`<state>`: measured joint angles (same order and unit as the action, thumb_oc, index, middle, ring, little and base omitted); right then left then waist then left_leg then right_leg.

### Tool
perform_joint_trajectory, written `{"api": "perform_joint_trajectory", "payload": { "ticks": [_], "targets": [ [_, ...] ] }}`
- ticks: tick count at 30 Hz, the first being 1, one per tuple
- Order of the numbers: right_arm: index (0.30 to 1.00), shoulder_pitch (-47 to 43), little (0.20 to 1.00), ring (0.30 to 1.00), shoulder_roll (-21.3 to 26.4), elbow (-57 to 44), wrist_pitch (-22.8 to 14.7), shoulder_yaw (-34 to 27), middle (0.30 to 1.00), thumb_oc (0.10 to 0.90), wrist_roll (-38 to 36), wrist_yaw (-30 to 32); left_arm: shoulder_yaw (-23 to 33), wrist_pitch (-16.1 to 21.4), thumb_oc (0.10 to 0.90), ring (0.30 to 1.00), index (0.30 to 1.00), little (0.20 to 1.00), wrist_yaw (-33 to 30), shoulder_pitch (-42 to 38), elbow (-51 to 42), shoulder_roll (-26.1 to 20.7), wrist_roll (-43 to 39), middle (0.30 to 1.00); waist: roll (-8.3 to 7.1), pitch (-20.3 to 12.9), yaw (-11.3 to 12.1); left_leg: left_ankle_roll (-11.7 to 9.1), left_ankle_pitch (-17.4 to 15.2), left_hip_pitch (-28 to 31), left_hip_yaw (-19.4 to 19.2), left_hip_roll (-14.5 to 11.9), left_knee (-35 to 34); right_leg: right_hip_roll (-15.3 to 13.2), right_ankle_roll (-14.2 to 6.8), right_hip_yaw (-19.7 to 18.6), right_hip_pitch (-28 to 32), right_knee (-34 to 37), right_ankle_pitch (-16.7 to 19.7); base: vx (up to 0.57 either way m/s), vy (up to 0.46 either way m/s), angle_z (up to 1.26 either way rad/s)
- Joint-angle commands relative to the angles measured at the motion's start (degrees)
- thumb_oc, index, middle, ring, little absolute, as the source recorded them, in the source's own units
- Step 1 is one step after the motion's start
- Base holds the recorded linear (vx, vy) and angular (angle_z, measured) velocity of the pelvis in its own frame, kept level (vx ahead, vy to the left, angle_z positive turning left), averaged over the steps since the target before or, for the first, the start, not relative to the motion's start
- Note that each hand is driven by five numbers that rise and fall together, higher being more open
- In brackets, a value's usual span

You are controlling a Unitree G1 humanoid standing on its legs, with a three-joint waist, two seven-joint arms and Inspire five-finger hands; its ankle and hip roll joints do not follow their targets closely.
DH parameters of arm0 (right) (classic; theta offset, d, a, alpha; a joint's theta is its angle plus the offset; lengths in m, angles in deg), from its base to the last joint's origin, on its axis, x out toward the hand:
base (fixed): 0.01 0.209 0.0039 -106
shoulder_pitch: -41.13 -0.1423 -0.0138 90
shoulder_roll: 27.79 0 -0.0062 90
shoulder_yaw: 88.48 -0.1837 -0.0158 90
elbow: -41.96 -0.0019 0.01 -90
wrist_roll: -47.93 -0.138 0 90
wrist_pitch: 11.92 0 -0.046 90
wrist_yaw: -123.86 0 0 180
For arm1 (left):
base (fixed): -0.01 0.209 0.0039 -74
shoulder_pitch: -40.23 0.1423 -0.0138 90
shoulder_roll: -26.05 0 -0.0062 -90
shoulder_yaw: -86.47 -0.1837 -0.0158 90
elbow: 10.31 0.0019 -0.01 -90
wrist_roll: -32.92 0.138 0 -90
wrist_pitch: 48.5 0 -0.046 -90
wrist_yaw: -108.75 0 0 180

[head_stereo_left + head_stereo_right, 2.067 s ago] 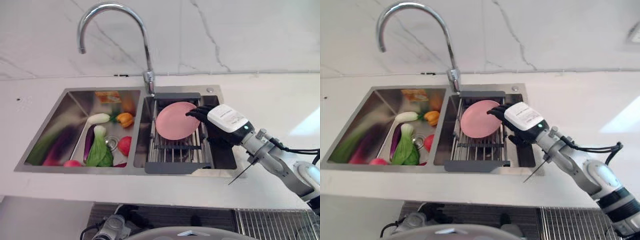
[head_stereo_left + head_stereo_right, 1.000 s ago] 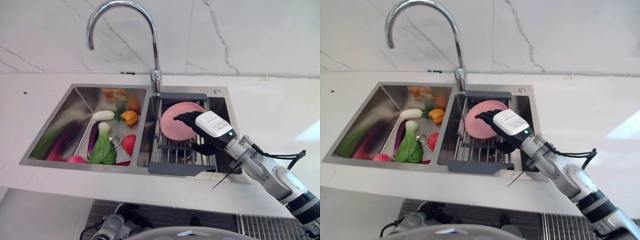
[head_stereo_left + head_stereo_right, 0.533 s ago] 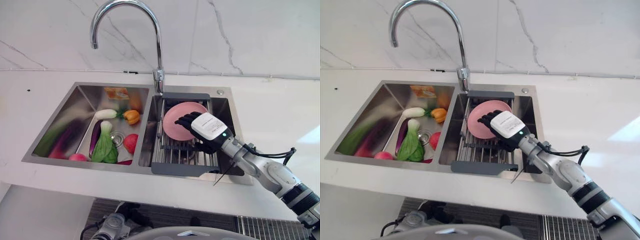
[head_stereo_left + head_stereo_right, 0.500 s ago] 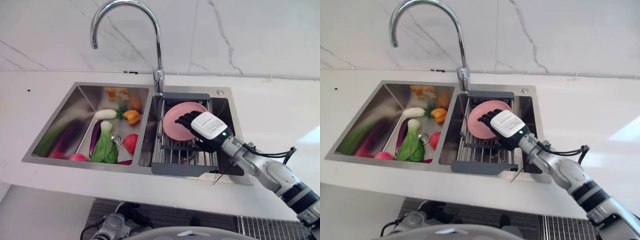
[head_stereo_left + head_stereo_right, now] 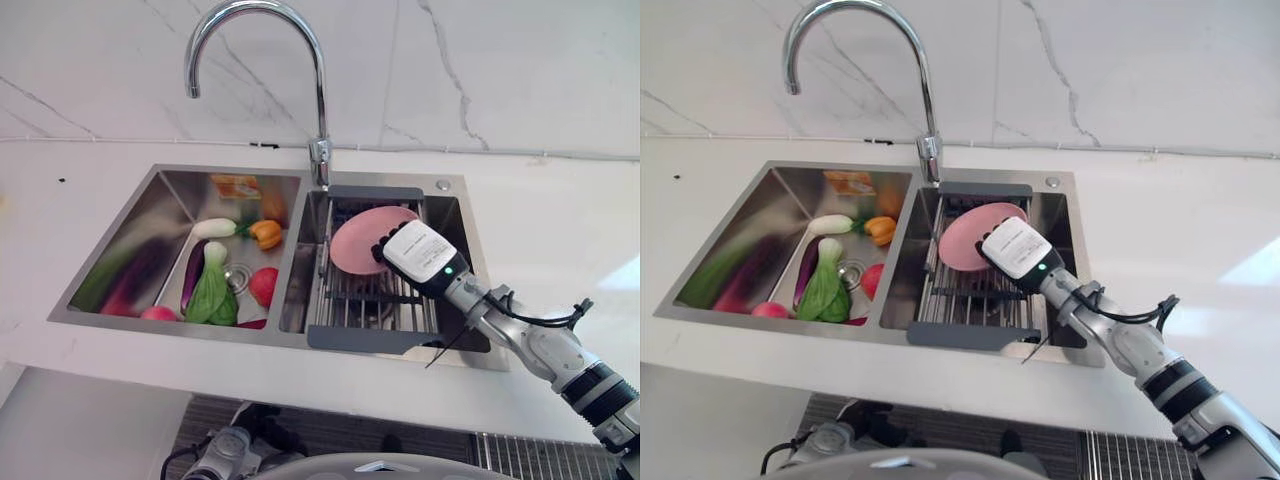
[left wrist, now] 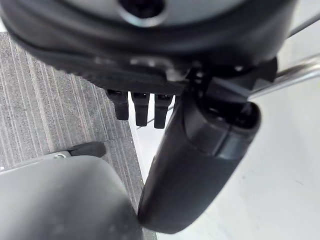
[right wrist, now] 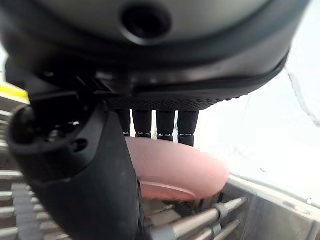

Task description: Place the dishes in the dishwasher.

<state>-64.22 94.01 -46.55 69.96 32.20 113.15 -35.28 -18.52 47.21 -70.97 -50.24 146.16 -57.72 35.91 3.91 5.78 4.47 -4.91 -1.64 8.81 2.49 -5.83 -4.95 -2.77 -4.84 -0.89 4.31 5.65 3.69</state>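
right hand (image 5: 421, 253) clamped on pink plate (image 5: 362, 237), tilted above rack (image 5: 372, 300) in sink's (image 5: 150, 200) right basin, open surface (image 5: 560, 220) beyond right rim.

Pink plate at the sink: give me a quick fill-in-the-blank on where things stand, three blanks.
1. The pink plate leans in the dish rack over the sink's ____ basin.
2. The ____ hand is at the plate's edge.
3. The vegetables lie in the ____ basin.

Missing words: right; right; left
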Motion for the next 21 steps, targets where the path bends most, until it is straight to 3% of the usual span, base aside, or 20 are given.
{"api": "perform_joint_trajectory", "payload": {
  "ticks": [1, 9, 17, 19, 20, 21],
  "targets": [
    [0.3, -4.85, 0.3, 0.3, 1.66, -3.15, 2.6, -2.14, 0.3, 0.4, -0.14, 4.12, -2.95, 1.97, 0.8, 0.9, 0.9, 0.9, -4.45, -2.23, 2.33, 2.96, 0.19, 0.9, -3.84, -2.93, 2.57, 1.18, -3.06, 0.49, -1.54, 3.43, 1.32, -3.67, -4.55, 0.05, 1.28, -7.2, -8.47, 0.0, 0.0, 0.0],
    [0.3, -5.04, 0.3, 0.3, 2.24, -10.44, 4.43, -8.33, 0.3, 0.4, -2.78, 8.75, -2.94, 1.19, 0.8, 0.9, 0.9, 0.9, -4.86, -2.42, 1.16, 3.08, -0.85, 0.9, -3.89, -2.74, 2.03, 1.72, -3.51, 0.29, -2.21, 3.82, 1.7, -3.96, -5.05, -0.77, 0.51, -7.34, -7.96, 0.0, 0.025, -0.01],
    [0.3, -0.62, 0.3, 0.3, 4.52, -20.74, 6.04, -20.59, 0.3, 0.4, -6.25, 9.0, -1.62, -0.01, 0.8, 0.9, 0.9, 0.9, -4.74, -3.59, 0.47, 2.41, -0.36, 0.9, -4.43, -0.74, -0.01, 3.32, -3.86, -1.3, -3.02, 5.1, 2.36, -5.09, -6.86, -3.75, -4.5, -12.69, -6.5, -0.04, 0.093, -0.09],
    [0.3, -0.48, 0.3, 0.3, 4.13, -22.95, 6.55, -23.01, 0.3, 0.4, -7.34, 9.42, -0.87, -0.33, 0.8, 0.9, 0.9, 0.9, -4.56, -4.21, 1.11, 1.75, -0.01, 0.9, -4.93, 0.96, -1.21, 3.74, -3.8, -1.8, -5.15, 5.25, 1.52, -4.55, -8.06, -5.72, -7.84, -13.91, -4.06, -0.19, 0.098, -0.36],
    [0.3, -0.96, 0.3, 0.3, 3.55, -24.73, 7.01, -24.66, 0.3, 0.4, -8.03, 9.35, 0.02, -0.77, 0.8, 0.9, 0.9, 0.9, -4.85, -4.46, 1.58, 1.29, 0.9, 0.9, -5.5, 2.59, -2.01, 3.85, -3.31, -2.73, -9.08, 5.06, 1.26, -3.65, -9.19, -5.94, -11.04, -12.44, -0.91, -0.23, 0.118, -0.72],
    [0.3, -1.07, 0.3, 0.3, 3.53, -25.89, 7.01, -25.06, 0.3, 0.4, -8.05, 9.38, 0.19, -0.96, 0.8, 0.9, 0.9, 0.9, -4.98, -4.54, 1.77, 0.96, 1.2, 0.9, -5.6, 2.68, -2.05, 3.95, -3.61, -3.07, -10.72, 4.88, 1.28, -3.19, -9.68, -5.17, -12.29, -11.85, -0.32, -0.25, 0.111, -1.09]
  ]
}}
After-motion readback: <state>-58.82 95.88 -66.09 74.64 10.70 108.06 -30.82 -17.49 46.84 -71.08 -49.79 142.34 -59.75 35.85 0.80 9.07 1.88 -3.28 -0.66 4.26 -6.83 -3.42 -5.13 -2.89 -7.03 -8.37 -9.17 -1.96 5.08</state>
